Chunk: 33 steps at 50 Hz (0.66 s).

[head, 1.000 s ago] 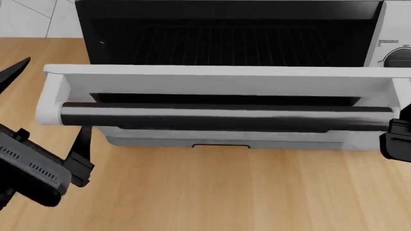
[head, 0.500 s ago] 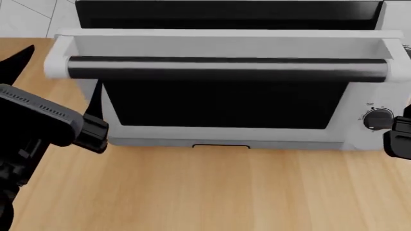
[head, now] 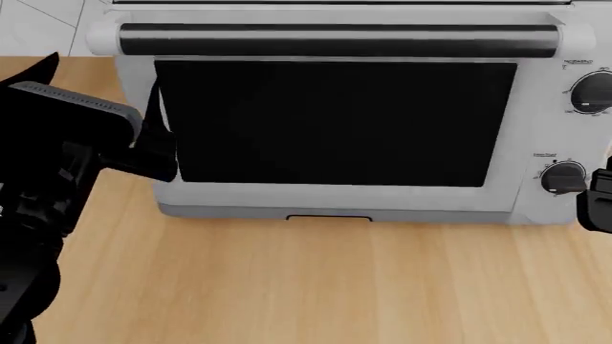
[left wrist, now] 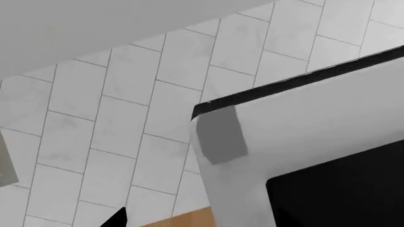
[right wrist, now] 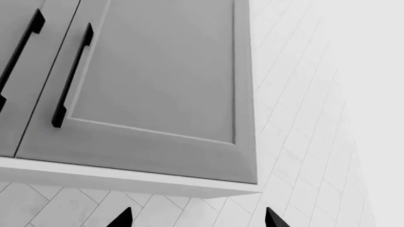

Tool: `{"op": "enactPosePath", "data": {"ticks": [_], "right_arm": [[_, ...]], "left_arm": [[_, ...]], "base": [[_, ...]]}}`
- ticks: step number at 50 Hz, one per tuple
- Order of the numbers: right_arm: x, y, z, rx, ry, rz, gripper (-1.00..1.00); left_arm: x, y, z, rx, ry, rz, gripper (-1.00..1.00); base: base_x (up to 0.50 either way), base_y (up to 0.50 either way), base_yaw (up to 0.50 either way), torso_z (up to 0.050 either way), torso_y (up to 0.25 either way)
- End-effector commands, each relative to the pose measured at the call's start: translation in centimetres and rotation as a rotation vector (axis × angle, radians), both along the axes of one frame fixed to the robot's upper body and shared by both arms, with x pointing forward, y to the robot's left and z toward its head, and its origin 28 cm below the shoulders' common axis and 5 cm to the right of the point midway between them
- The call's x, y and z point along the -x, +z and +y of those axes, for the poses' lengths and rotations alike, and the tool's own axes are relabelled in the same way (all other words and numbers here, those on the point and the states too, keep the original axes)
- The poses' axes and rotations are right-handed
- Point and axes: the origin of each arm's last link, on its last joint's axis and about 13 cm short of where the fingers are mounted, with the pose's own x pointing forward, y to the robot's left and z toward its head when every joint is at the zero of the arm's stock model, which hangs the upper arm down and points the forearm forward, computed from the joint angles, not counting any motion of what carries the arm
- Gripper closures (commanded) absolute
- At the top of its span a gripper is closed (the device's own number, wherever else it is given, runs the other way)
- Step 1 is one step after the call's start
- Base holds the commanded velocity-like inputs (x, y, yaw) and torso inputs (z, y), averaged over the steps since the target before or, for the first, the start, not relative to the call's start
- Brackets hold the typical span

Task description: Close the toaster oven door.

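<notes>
The toaster oven door [head: 335, 122] stands upright against the toaster oven [head: 564, 107], apparently shut. The left pincer [head: 158, 132], released, touches its left edge (likely the pushing contact); right pincer [right wrist: 196, 218] released, idle.

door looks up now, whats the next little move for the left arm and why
Probably ease the left pincer back from the toaster oven door. The door stands upright against the toaster oven, handle at the top, no dark interior showing, so it looks shut. The fingertip sits at the door's left edge; contact cannot be told.
</notes>
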Motion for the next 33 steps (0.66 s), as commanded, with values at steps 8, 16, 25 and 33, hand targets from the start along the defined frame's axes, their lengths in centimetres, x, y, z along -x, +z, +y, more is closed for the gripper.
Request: {"op": "enactPosePath", "data": {"ticks": [8, 16, 25, 33], "right_arm": [[0.0, 0.1, 0.0, -0.004, -0.007, -0.003, -1.0], [0.1, 0.3, 0.0, -0.003, -0.004, -0.004, -1.0], [0.0, 0.0, 0.0, -0.005, -0.006, 0.001, -1.0], [-0.3, -0.9, 0.1, -0.011, -0.001, 0.01, -1.0]], "left_arm": [[-1.8, -0.6, -0.8, 0.007, 0.105, 0.02, -1.0], [-2.9, -0.3, -1.2, -0.002, 0.121, 0.027, -1.0], [-2.9, -0.5, -1.4, -0.005, 0.12, 0.026, -1.0], [0.0, -0.7, -1.6, -0.003, 0.022, 0.016, -1.0]], "base": [[0.0, 0.0, 0.0, 0.0, 0.0], [0.02, 0.0, -0.01, 0.001, 0.0], [0.03, -0.01, -0.02, 0.003, 0.0], [0.02, 0.0, -0.01, 0.001, 0.0]]}}
